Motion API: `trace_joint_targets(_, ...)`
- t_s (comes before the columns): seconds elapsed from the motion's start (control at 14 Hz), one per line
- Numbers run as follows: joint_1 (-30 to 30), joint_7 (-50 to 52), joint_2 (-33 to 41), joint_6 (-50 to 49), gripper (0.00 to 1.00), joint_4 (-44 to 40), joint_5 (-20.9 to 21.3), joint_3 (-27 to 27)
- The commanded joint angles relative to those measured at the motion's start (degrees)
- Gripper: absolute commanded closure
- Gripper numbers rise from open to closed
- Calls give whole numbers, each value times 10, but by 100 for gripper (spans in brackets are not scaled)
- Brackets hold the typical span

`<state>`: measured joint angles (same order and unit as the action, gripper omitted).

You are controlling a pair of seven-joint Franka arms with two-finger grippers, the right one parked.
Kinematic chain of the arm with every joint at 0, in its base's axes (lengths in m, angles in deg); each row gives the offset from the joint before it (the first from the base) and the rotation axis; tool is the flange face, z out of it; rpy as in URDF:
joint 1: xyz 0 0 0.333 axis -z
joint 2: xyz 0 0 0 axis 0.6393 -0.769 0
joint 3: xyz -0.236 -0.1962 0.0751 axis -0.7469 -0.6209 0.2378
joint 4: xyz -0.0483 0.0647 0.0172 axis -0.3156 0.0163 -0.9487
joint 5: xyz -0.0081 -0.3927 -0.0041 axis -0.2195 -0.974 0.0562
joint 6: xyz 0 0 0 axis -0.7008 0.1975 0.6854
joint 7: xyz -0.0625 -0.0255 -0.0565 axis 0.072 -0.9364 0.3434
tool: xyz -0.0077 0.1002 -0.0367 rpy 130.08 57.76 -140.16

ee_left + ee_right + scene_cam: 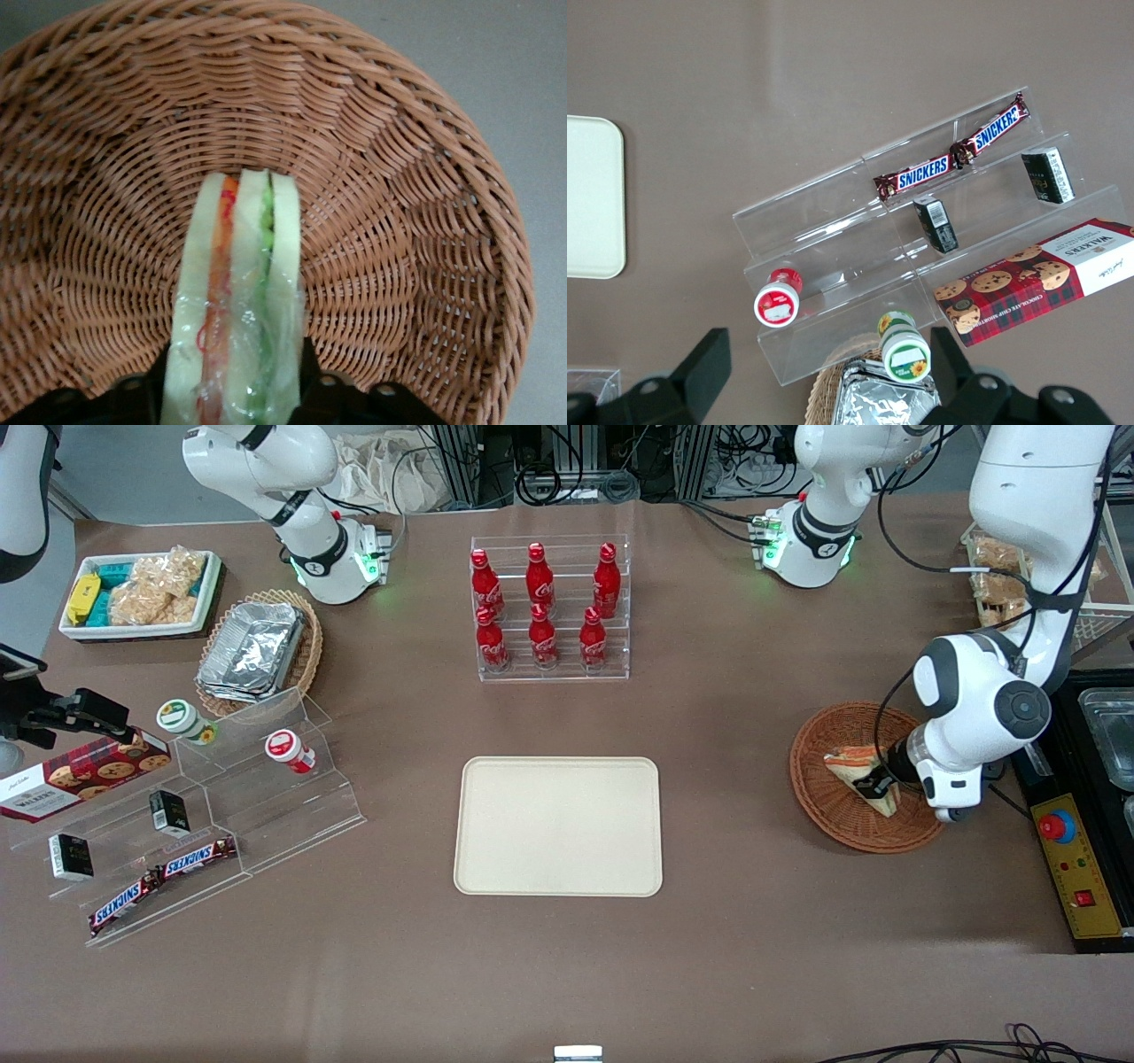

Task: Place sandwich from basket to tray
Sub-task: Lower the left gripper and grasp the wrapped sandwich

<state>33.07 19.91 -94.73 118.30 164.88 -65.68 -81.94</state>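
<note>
Task status, as I judged it: early. My claw (pixel 879 786) was down in the basket (pixel 833 815) w/ the fingers (pixel 142 394) snug against both flat sides of the sandwich (pixel 237 310), so narrowed onto it, a grip by the look of it. The sandwich was low inside the basket; whether it rested on the weave or was just raised, I couldn't tell. So: grasp looked made; lift, carry and set-down all left. The tray (pixel 558 825) had nothing on it.

Sweeping the front view left to right: a white bin of bagged snacks (pixel 142 593) toward the parked arm's end, w/ a paler basket of foil containers (pixel 257 651) beside it. Nearer the camera, a clear stepped acrylic stand (pixel 248 797) w/ a Walkers cookie box (pixel 80 775), small cups (pixel 182 719), small dark boxes (pixel 166 811) and Snickers bars (pixel 164 875). Mid-table, a clear rack of six red Coca-Cola bottles (pixel 542 611), and the tray nearer the camera than that. Then the red-brown basket at my end, well apart from the tray, and at the table's edge a yellow control box w/ a red stop button (pixel 1059 828).

Surface: flat brown matte table (pixel 726 717). Room: cables and frame legs at the top edge.
</note>
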Motion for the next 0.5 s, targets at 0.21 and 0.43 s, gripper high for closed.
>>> trace_joint_targets(0.21,3,-89,77,-179,100,-86,12,-25)
trace_joint_targets(0.43,3,-89,72,-303,100,-184,12,-109)
